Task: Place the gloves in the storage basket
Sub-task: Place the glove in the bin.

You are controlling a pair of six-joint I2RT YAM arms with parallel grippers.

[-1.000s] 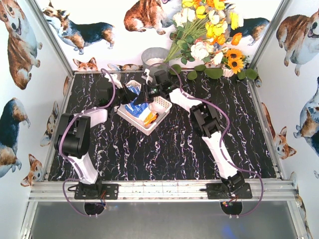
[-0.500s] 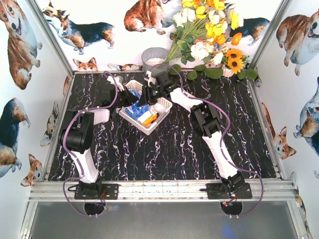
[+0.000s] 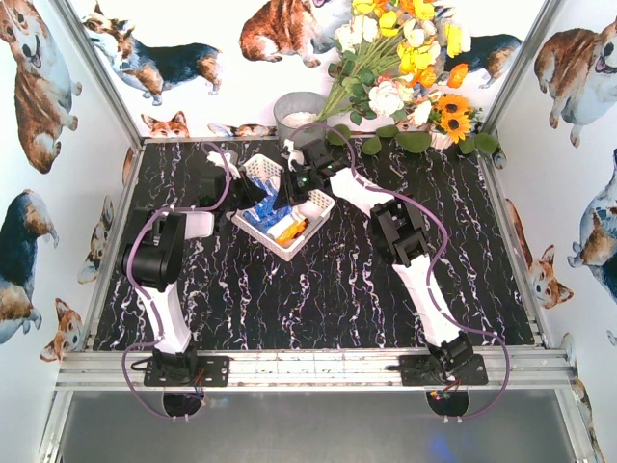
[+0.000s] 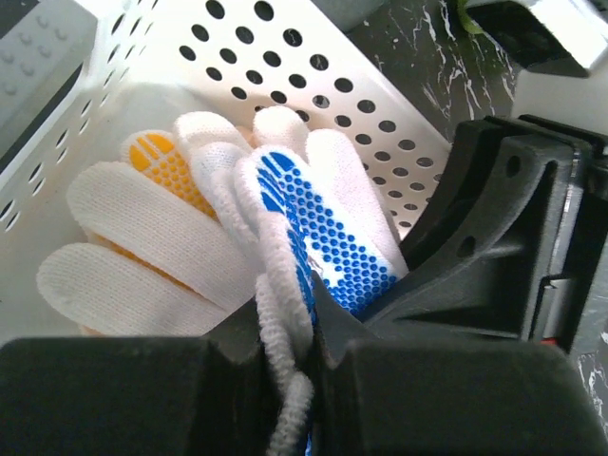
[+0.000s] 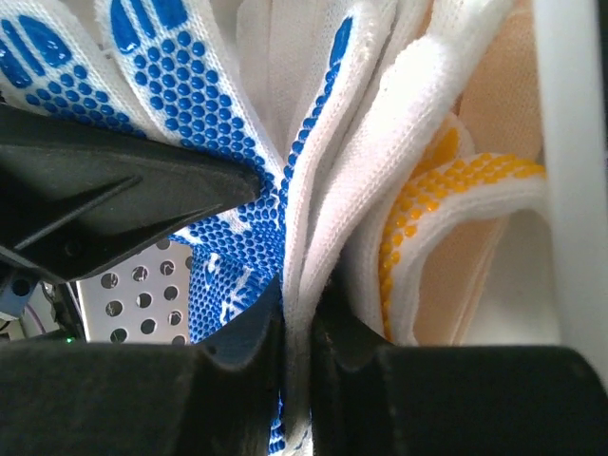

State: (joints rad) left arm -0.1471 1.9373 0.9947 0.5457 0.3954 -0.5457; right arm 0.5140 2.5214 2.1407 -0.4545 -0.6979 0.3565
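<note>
Our left arm (image 3: 159, 256) has moved down since a second ago. Its left gripper (image 4: 285, 351) is clamped on the blue-dotted glove (image 4: 318, 228). Our right gripper (image 5: 296, 328) pinches the same glove, now lowered into the storage basket (image 4: 313, 76) atop the orange-dotted glove (image 4: 161, 166). Release looks due.

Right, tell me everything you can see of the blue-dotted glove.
The blue-dotted glove is white knit with blue grip dots on palm and fingers. It lies inside the white perforated basket, overlapping an orange-dotted glove. The left gripper is shut on its knit edge, and the right gripper pinches a fold of it.
</note>
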